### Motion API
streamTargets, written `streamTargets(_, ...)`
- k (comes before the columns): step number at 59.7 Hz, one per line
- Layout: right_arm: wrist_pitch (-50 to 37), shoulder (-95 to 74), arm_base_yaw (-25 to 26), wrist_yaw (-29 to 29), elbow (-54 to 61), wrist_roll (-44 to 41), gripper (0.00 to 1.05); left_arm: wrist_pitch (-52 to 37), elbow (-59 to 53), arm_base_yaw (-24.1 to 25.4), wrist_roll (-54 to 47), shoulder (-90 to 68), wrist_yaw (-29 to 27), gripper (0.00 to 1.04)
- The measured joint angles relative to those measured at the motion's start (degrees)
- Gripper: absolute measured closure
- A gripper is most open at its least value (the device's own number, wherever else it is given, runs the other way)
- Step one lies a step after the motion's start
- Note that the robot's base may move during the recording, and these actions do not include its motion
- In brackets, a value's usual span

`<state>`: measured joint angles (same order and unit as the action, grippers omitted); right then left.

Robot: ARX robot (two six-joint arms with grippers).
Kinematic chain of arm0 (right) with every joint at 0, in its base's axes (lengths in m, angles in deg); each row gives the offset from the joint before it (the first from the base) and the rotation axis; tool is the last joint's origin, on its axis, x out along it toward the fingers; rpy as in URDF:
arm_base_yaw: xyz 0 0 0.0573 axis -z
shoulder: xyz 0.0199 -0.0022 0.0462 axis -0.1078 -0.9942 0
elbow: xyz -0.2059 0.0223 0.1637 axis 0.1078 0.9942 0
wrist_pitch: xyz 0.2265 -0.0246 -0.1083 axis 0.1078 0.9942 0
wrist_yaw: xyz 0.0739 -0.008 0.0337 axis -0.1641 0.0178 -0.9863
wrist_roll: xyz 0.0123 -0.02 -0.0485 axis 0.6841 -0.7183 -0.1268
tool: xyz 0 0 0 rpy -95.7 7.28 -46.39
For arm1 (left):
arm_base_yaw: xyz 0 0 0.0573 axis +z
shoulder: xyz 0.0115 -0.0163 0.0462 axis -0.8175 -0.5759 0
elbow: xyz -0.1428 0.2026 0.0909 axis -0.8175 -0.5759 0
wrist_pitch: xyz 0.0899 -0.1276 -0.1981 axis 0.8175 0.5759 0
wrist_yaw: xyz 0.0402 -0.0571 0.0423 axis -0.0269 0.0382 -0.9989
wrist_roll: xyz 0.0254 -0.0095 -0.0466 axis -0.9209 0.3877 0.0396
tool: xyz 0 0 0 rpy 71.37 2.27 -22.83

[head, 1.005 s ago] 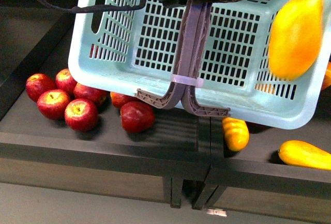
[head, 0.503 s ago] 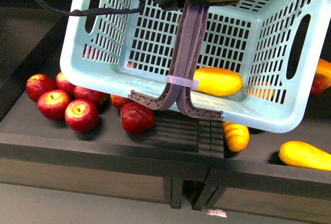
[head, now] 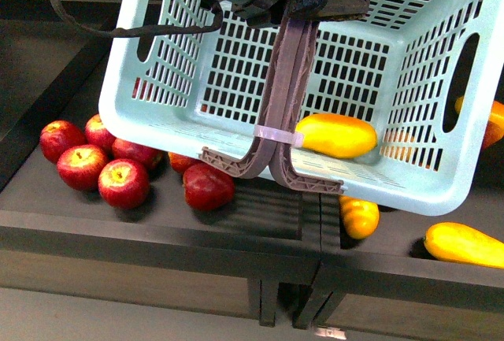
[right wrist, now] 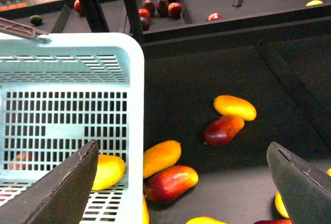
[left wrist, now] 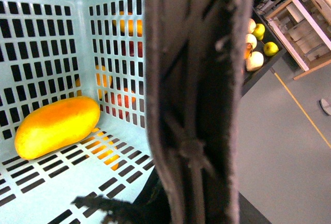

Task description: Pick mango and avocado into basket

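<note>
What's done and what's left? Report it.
Done: the mango lies in the basket. In hand: the left gripper is clamped on the handles, holding the basket tilted above the shelf; the right gripper is open and empty. Left: the avocado, which is not in the basket.

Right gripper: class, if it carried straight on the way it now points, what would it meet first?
Probably the reddish oval fruit on the dark shelf, beside the basket; nothing nearer shows ahead of the open right gripper, though depth is unclear.
</note>
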<state>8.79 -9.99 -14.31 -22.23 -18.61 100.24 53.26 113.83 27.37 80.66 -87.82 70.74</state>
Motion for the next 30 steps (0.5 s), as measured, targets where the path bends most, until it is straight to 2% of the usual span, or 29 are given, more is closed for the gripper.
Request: streamTargets(30,0.00,0.04,-0.09,0.02,0.00,-0.22,0.09,0.00,0.00,0.04,-0.02,0.00,0.09,1.00)
